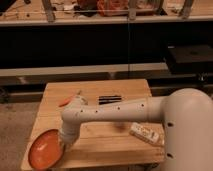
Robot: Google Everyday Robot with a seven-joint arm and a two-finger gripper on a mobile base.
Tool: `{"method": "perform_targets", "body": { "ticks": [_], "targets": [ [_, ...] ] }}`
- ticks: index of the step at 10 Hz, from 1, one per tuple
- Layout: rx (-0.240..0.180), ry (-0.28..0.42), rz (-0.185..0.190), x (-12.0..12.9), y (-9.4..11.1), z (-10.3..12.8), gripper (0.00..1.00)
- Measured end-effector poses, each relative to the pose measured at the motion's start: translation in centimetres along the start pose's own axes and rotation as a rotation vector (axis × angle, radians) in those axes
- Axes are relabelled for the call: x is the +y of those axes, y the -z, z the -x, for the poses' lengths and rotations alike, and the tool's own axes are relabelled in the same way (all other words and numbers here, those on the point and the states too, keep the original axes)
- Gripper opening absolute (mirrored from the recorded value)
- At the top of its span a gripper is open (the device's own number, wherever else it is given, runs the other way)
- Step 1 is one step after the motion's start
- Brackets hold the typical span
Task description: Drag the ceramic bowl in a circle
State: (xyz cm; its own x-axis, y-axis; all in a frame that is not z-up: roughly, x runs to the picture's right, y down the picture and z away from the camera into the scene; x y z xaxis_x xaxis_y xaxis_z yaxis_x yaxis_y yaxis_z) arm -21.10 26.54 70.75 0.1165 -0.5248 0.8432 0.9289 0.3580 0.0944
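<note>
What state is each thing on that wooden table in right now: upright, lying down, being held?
ceramic bowl: held by the rim, tipped steeply on its side, looks empty, at the front left corner of the table.
gripper: lowered at the bowl's right rim.
orange stick: lying flat, back left, untouched.
black object: lying flat, back middle.
white packet: lying flat, front right.

This looks like a lab or workshop. The gripper (62,144) sits low over the near left corner of a small wooden table (125,90). Well beyond it runs a long dark workbench (90,45) with metal struts (48,10) and cluttered gear on top.
</note>
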Motion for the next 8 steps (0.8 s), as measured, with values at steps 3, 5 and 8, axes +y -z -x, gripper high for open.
{"method": "perform_targets", "body": {
  "ticks": [3,5,8],
  "targets": [
    [-0.013,-0.001,-0.034,-2.5,1.2,-4.8,0.00],
    [-0.008,-0.051,-0.062,-3.4,2.1,-8.9,0.00],
    [0.025,-0.168,-0.091,-0.9,4.1,-12.8,0.00]
  ]
}}
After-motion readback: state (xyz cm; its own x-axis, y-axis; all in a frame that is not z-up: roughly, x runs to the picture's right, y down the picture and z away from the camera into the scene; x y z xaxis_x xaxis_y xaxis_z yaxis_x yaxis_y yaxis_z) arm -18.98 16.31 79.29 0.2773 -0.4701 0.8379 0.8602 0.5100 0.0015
